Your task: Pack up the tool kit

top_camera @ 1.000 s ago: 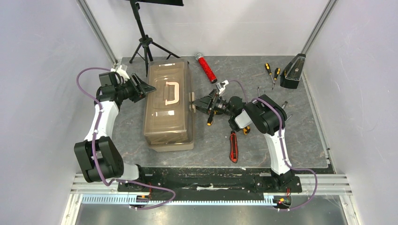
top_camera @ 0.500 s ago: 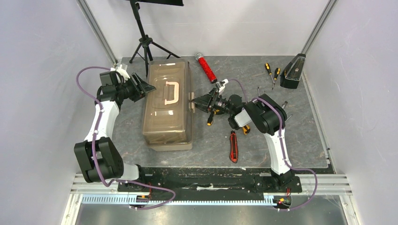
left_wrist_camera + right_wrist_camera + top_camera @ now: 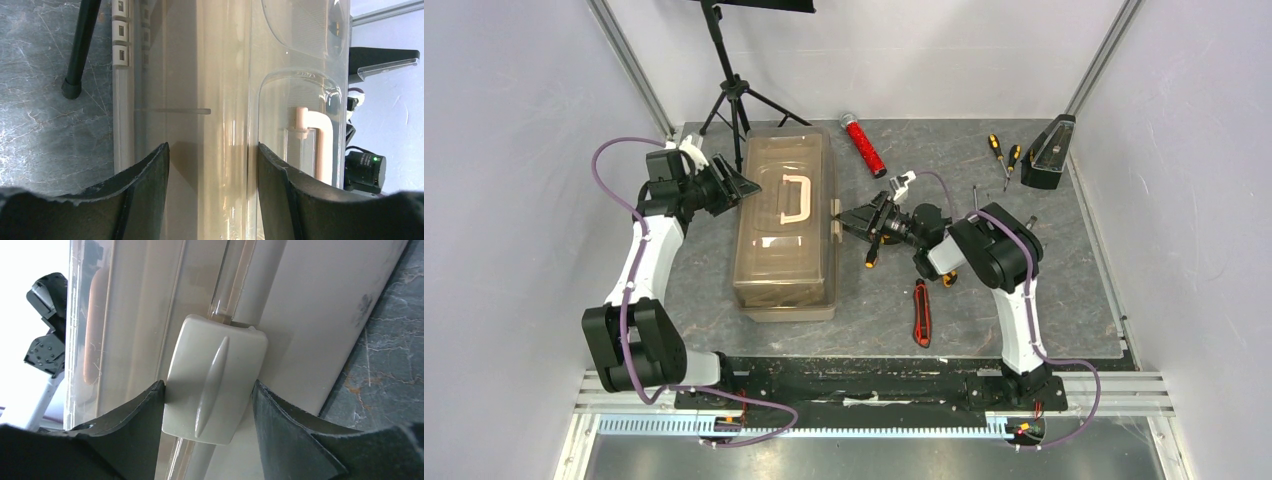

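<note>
The toolbox sits closed on the table, its cream handle on top and none of the tools in it yet, so the step in hand looks like freeing the latch on the toolbox's right wall. The right pincer is closed on that latch, one finger against each of its sides. To do it well, it should probably swing the latch outward about its own pivot rather than tug it straight, which would only drag the toolbox. The left pincer stands partly open at the opposite wall, near the hinges. It is well placed to brace the toolbox, though whether it touches is unclear. Since the lid likely swings toward that side, this pincer and the tripod behind the toolbox could get in the way. A few screwdrivers lie just right of the toolbox under the right arm and are easily swept. A red knife lies further right, toward the front. Two more screwdrivers and a black wedge lie well to the right, and a red tube is near the toolbox's back right corner.
</note>
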Available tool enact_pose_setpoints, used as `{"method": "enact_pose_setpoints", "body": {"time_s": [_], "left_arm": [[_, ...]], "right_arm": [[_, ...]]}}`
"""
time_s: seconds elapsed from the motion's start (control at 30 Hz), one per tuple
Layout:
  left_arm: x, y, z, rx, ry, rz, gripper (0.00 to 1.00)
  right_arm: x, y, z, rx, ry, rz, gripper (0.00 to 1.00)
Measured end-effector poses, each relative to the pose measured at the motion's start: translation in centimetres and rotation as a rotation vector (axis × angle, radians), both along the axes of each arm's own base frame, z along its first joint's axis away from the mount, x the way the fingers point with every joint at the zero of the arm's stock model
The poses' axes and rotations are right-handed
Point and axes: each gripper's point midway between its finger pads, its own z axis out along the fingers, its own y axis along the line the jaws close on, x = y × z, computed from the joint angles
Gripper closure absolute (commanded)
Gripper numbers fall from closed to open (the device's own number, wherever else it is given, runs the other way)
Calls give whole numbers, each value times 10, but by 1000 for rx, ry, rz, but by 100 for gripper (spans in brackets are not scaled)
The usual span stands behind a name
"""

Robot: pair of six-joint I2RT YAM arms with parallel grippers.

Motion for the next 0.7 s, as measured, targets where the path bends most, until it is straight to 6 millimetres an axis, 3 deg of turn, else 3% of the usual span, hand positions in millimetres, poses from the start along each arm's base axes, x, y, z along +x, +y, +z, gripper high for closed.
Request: {"method": "enact_pose_setpoints", "body": {"time_s": [0.1,0.27,0.43,0.6,0.7], "left_arm": [[0,0,0,1,1,0,48],[0,1,0,5,1,6,48],[0,2,0,11,2,11,48],[1,4,0,-6,2,9,51],[1,8,-1,-45,4,-4,51]], "right_arm": [[0,-2,2,-43,-22,-21,92],[1,-8,32,-102,-205,-48,96],[-5,-6,51,-119,-300,-44,82],[-8,-19,32,-147,-247,-55,59],[-7,-26,27,-139,-218,-64,51]]}}
